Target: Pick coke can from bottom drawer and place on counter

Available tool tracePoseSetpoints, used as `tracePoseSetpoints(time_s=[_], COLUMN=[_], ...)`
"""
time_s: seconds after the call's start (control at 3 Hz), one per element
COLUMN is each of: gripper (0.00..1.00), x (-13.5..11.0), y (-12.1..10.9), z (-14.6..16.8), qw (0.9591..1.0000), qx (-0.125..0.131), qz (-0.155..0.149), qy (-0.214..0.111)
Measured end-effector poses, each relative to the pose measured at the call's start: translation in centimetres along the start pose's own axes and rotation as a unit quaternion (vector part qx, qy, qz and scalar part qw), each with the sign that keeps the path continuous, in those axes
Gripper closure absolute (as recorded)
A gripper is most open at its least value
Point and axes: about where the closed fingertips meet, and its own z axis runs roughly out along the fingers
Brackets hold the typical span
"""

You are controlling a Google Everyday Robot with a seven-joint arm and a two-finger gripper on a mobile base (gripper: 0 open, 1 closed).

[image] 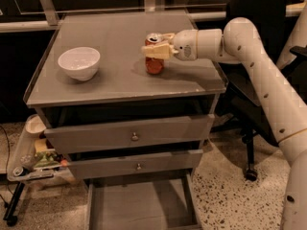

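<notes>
The coke can [154, 66], red-orange with a silver top, stands upright at the middle right of the grey counter [115, 32]; I cannot tell whether its base touches the surface. My gripper [154, 50] reaches in from the right, with its cream fingers [152, 51] closed around the can's upper half. The bottom drawer [139, 205] is pulled out below the cabinet, and its grey floor shows nothing in it.
A white bowl [79, 63] sits on the counter's left part. The two upper drawers [134, 136] with round knobs are closed. A black office chair [254, 13] stands to the right behind my arm. A small cluttered cart [33, 155] stands to the cabinet's left.
</notes>
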Motion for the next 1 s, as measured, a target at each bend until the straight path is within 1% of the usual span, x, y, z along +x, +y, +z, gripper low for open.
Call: tracePoseSetpoints(time_s=[0.33, 0.67, 1.0], gripper=[1.00, 0.81, 0.58], x=[-0.14, -0.14, -0.14], y=[0.09, 0.09, 0.09], z=[0.33, 0.33, 0.34], qw=[1.0000, 1.0000, 1.0000], qx=[-0.006, -0.006, -0.006], qz=[0.002, 0.002, 0.002], qy=[0.007, 0.007, 0.007])
